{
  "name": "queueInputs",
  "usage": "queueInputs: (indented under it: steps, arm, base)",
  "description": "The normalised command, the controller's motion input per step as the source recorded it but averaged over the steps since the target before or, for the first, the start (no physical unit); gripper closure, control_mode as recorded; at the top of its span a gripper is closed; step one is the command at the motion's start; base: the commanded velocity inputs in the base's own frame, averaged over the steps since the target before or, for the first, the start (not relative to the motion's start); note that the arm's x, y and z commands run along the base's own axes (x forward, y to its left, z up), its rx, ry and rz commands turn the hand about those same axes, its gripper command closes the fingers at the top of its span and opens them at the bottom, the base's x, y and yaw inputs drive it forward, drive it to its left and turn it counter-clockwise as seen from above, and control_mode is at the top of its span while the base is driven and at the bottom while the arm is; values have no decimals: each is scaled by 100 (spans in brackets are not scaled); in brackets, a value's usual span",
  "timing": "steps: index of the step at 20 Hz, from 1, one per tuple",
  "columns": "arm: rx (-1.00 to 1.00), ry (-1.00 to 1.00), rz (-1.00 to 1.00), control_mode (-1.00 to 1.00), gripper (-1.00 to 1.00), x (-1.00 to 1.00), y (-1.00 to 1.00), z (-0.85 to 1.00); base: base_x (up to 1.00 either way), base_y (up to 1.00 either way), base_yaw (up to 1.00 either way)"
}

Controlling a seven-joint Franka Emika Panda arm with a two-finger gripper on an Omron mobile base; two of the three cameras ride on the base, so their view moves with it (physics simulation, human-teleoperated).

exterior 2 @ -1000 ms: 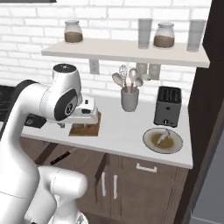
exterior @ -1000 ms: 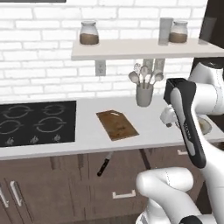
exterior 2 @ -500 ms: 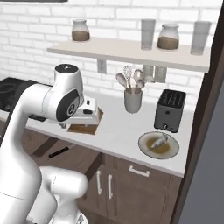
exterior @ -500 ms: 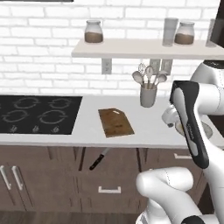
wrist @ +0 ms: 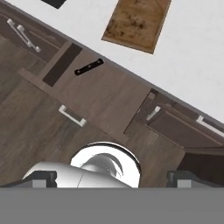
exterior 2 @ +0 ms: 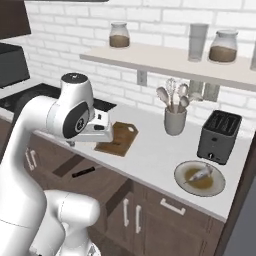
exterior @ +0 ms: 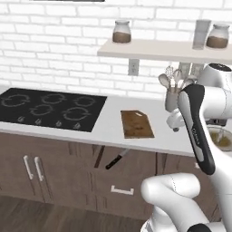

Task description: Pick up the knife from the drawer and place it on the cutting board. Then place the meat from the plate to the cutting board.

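**Claw wide and empty above the open drawer, knife down in it**

Below the bench edge, the drawer (wrist: 94, 94) stands pulled out w/ its silver bar handle toward my base, and the knife (wrist: 89, 67) lies flat in it, black handle and slim blade, nothing touching it. From the hand view the knife sits at about 11 o'clock from centre, the cutting board (wrist: 137, 22) at 12 up on the white bench (wrist: 192, 65), well apart from the knife.

My claw (wrist: 112, 179) is spread as far as it goes and has nothing between the tips; it looks straight down over the drawer and cabinet fronts, not near the knife.

Left base view: board (exterior: 136, 123) at bench centre, knife (exterior: 117, 160) just below it at 7 o'clock, black hob (exterior: 50, 107) out at 9. Right base view: plate (exterior 2: 200, 178) at the bench's right end w/ the meat (exterior 2: 201, 173) on it, pale piece on the brownish centre. Toaster (exterior 2: 218, 136) stands just behind the plate at 12, utensil pot (exterior 2: 175, 120) w/ whisk and spoons at 10 from the plate. Board (exterior 2: 117, 139) partly behind my arm's hand.
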Motion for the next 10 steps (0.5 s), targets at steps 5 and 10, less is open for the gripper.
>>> queueInputs:
  steps: [5, 10]
  arm:
    - [0, 0, 0, 100, -100, 0, 0, 0]
    - [0, 0, 0, 100, -100, 0, 0, 0]
  base:
    - [0, -38, 29]
    - [0, -38, 30]
